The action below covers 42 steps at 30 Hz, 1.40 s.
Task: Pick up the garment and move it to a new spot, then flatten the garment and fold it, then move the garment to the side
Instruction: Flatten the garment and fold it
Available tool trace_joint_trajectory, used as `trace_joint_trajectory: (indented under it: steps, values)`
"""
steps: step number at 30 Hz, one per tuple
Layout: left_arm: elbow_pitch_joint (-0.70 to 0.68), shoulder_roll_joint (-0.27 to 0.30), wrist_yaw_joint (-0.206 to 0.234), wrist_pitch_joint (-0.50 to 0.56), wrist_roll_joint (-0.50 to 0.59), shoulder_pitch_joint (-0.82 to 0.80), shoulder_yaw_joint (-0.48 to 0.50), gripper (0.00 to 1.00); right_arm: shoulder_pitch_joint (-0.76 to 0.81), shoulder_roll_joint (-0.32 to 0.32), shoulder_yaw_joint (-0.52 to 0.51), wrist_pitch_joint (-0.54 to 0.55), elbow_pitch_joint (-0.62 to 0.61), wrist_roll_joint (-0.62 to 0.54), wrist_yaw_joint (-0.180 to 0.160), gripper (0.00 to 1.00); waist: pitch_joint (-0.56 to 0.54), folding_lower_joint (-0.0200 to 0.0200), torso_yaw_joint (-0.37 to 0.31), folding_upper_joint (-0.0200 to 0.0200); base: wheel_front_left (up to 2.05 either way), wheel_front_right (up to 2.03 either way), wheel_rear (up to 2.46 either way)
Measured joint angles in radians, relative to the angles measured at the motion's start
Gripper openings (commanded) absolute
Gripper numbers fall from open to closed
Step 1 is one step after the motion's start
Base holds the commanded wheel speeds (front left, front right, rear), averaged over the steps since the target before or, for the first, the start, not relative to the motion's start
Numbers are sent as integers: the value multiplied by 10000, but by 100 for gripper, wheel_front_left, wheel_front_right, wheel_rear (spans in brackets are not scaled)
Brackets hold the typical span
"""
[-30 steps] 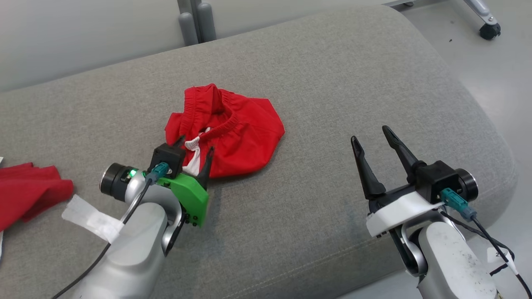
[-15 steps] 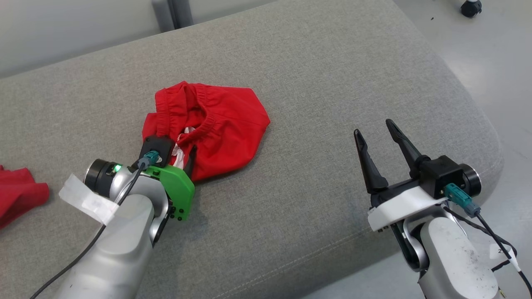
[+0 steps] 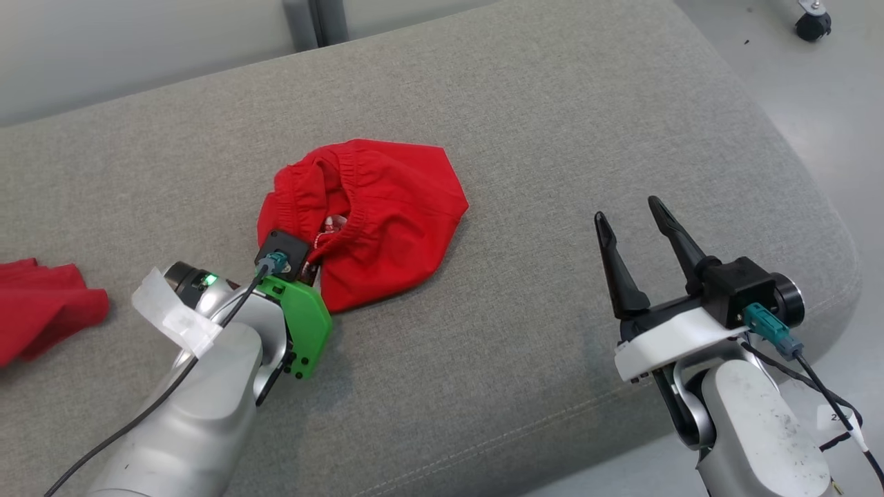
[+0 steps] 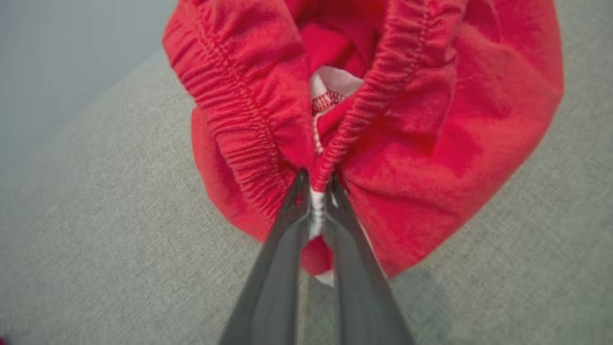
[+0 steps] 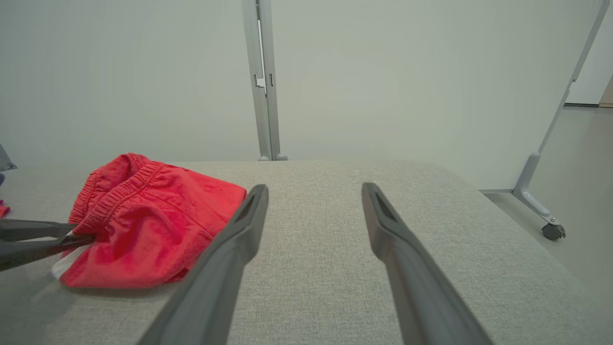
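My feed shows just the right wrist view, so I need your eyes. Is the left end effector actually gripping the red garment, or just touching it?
Observer: Gripping. The left wrist view shows the left end effector pinching the red garment at its elastic waistband, with fabric squeezed in between.
Operator: What is that red sliver at my far left edge?
Observer: The head view shows a second red cloth lying on the grey cushion, apart from the garment.
Operator: Anything inside the waistband opening?
Observer: A white inner piece with red stitching, seen in the left wrist view.
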Motion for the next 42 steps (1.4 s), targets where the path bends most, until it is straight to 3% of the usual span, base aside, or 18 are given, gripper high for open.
trace_joint_trajectory:
  steps: [9, 13, 18, 23, 27, 31, 33, 36, 38, 42]
  values:
    - [-81, -251, -433, 433, -393, -20, -25, 0, 1, 17, 123, 0, 19, 0, 29, 100, -163, 0, 190, 0, 0, 0, 0]
    - [-909, -633, -633, 424, -1494, -140, 370, 0, 6, 17, 115, 0, 59, 0, 29, 100, -254, 0, 214, 0, 0, 0, 0]
    - [-1737, -681, -673, 700, -2769, -497, 598, 0, 10, 17, 217, 0, 159, 0, 119, 100, -354, 0, 187, 0, 0, 0, 0]
    - [-3478, -552, -673, 1051, -5336, -585, 644, 0, 9, 33, 665, 0, 301, 0, 297, 100, -436, 0, -60, 0, 0, 0, 0]
    - [-4518, -554, -673, 1037, -6727, -1104, 631, 0, 4, 31, 882, 0, 355, 2, 347, 100, -465, 0, -365, 0, 0, 0, 0]
    - [-5097, -579, -52, 648, -7561, -1867, 807, 0, -1, 31, 1081, 0, 414, 58, 407, 100, -457, 0, -697, 0, 0, 0, 0]
    - [-5179, -619, 579, 226, -8032, -2219, 1206, 0, -3, 33, 1143, 0, 426, 77, 410, 100, -436, 0, -859, 0, 0, 0, 0]
    - [-4844, -631, 1624, -552, -8132, -2696, 1979, 0, -6, 31, 1097, 0, 407, 151, 407, 100, -358, 0, -1049, 0, 0, 0, 0]
    - [-4245, -625, 2096, -905, -7866, -2805, 2201, 0, -4, 35, 943, 0, 362, 207, 343, 100, -262, 0, -1097, 0, 0, 0, 0]
    - [-2621, -640, 2056, -1172, -7133, -2314, 2462, 0, -2, 31, 675, 0, 353, 251, 263, 100, -107, 1, -968, 0, 0, 0, 0]
